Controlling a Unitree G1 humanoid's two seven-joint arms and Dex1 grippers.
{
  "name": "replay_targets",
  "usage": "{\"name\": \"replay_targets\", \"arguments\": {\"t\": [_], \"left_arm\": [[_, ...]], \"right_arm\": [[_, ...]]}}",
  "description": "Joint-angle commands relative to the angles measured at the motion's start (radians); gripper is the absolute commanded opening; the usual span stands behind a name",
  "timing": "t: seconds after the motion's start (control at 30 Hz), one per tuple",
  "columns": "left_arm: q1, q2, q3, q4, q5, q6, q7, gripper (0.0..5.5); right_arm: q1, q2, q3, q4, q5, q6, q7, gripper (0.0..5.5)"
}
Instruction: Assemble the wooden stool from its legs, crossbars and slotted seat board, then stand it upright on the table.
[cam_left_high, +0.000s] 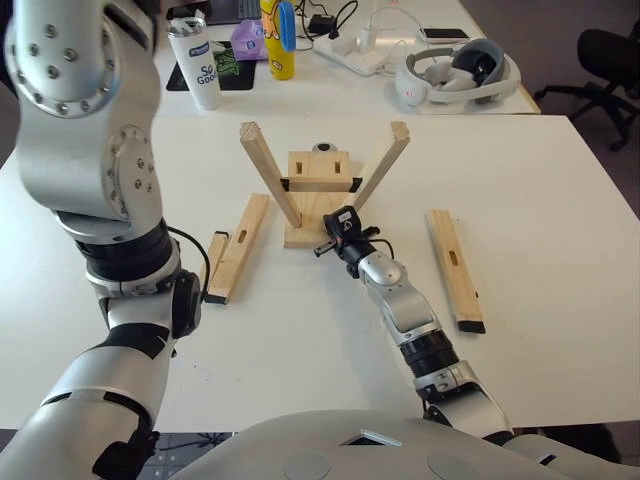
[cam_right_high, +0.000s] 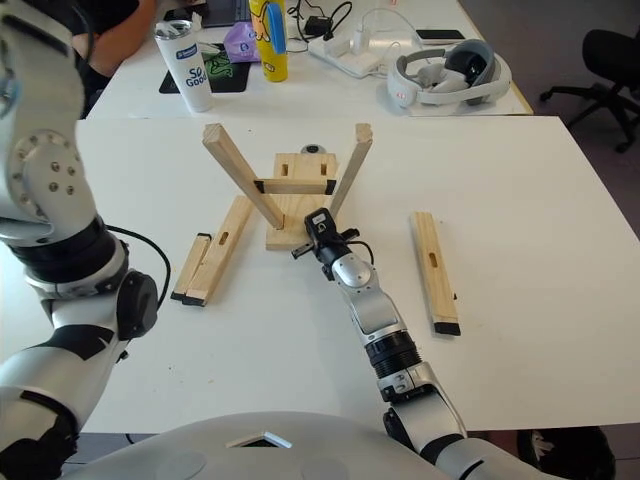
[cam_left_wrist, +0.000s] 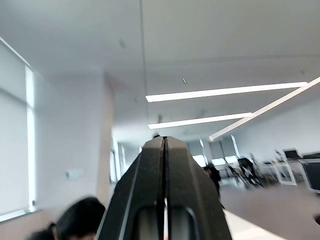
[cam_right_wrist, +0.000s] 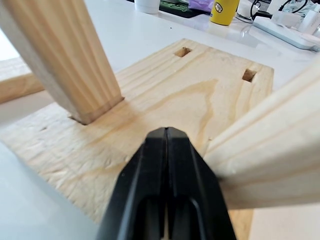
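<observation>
Two legs (cam_left_high: 270, 172) stand splayed in the slotted seat board (cam_left_high: 318, 205), which lies flat mid-table, nearer the far edge of the white table (cam_left_high: 560, 200). A crossbar (cam_left_high: 320, 184) joins them. Two slots in the board are unfilled. The right gripper (cam_right_wrist: 166, 132), fingers pressed together on nothing, sits at the board's near edge between the two legs. One loose leg (cam_left_high: 456, 268) lies toward the right edge, and another (cam_left_high: 240, 245) lies toward the left edge with a short crossbar (cam_left_high: 216, 255) just beside it. The left gripper (cam_left_wrist: 164, 142), fingers together and empty, points toward the ceiling.
</observation>
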Motion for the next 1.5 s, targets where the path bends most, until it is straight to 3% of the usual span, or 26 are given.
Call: {"name": "replay_targets", "arguments": {"t": [0.03, 0.17, 0.23, 0.37, 0.57, 0.67, 0.77, 0.83, 1.1, 1.17, 1.27, 1.5], "left_arm": [[0.205, -0.052, -0.155, 0.151, -0.039, 0.273, -0.079, 0.02], [0.377, -0.073, -0.267, 0.22, -0.076, 0.402, -0.161, 0.02], [0.373, -0.087, -0.252, 0.204, -0.063, 0.395, -0.144, 0.02], [0.29, -0.13, -0.157, 0.168, -0.022, 0.219, -0.065, 0.02], [0.273, -0.103, -0.095, 0.096, 0.112, -0.005, 0.041, 0.02], [0.352, -0.084, -0.051, -0.038, 0.171, -0.094, 0.073, 0.02], [0.496, -0.097, -0.024, -0.134, 0.183, -0.092, 0.071, 0.02], [0.586, -0.115, -0.013, -0.179, 0.179, -0.073, 0.067, 0.02], [0.892, -0.191, -0.001, -0.404, 0.183, 0.051, 0.076, 0.02], [0.935, -0.21, 0.016, -0.429, 0.178, 0.081, 0.082, 0.02], [0.92, -0.218, 0.006, -0.417, 0.176, 0.107, 0.077, 0.02], [0.832, -0.229, -0.033, -0.304, 0.152, 0.134, 0.046, 0.02]], "right_arm": [[0.085, -0.006, 0.04, 0.092, -0.014, 0.105, 0.037, 0.0], [0.069, -0.001, 0.058, 0.112, -0.019, 0.099, 0.051, 0.0], [0.063, -0.002, 0.062, 0.116, -0.021, 0.098, 0.055, 0.0], [0.06, -0.005, 0.054, 0.122, -0.024, 0.094, 0.056, 0.0], [0.06, 0.002, 0.048, 0.127, -0.025, 0.088, 0.051, 0.0], [0.068, 0.001, 0.038, 0.087, -0.012, -0.053, 0.052, 0.0], [0.136, -0.023, 0.039, -0.131, 0.047, -0.212, 0.117, 0.0], [0.182, -0.059, 0.061, -0.303, 0.062, -0.215, 0.165, 0.0], [0.359, -0.262, -0.063, -0.903, 0.251, 0.14, 0.291, 0.0], [0.451, -0.287, -0.127, -0.954, 0.299, 0.215, 0.273, 0.0], [0.467, -0.231, -0.217, -0.987, 0.312, 0.28, 0.153, 0.0], [0.247, -0.089, -0.376, -0.943, 0.184, 0.321, -0.193, 0.0]]}}
